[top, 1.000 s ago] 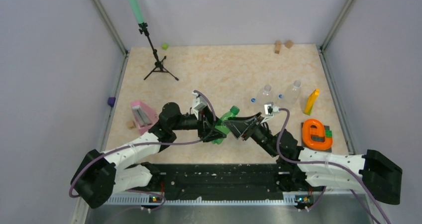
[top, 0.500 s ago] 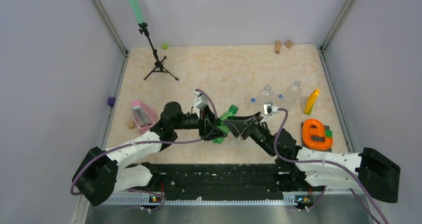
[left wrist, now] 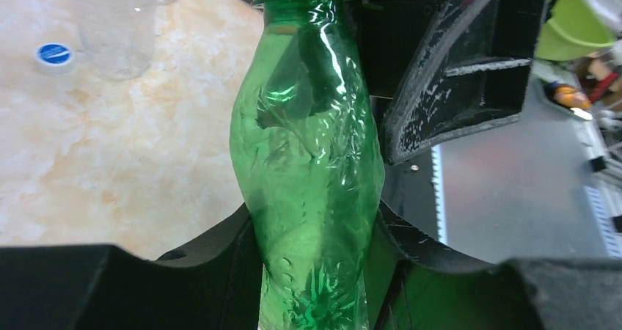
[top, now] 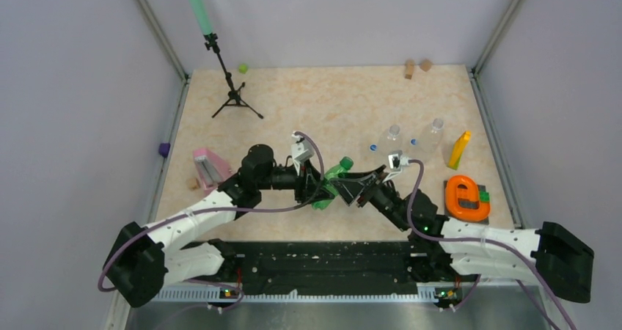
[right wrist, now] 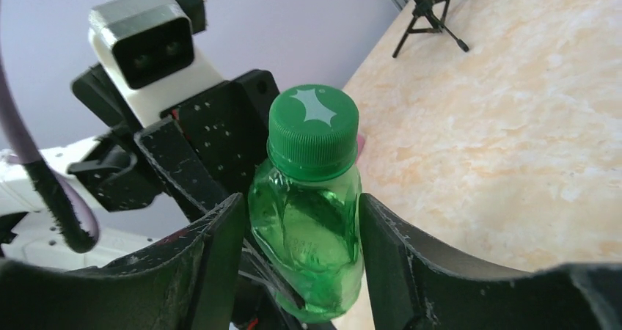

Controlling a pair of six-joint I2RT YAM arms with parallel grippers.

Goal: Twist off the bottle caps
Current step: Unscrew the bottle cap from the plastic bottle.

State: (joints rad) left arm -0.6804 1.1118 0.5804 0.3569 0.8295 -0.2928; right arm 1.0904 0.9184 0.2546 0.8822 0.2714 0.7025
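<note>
My left gripper (top: 320,191) is shut on the body of the translucent green bottle (top: 328,183) and holds it tilted above the table; in the left wrist view the bottle (left wrist: 308,161) fills the gap of the gripper (left wrist: 315,231). Its dark green cap (right wrist: 314,128) is on the neck. My right gripper (right wrist: 302,235) is open, its fingers (right wrist: 220,257) straddling the bottle's shoulder just below the cap, close to its sides. Two clear bottles (top: 389,137) (top: 431,134) stand at the right without caps, with blue caps (top: 373,147) (top: 414,142) lying beside them.
A yellow block (top: 459,149) and an orange ring-shaped object (top: 467,196) are at the right. A pink object (top: 209,169) lies at the left, a tripod (top: 233,95) at the back left, a lime lump (top: 242,68) and wooden blocks (top: 409,69) at the back.
My left gripper has closed on the green bottle. The right gripper stays around the bottle's top.
</note>
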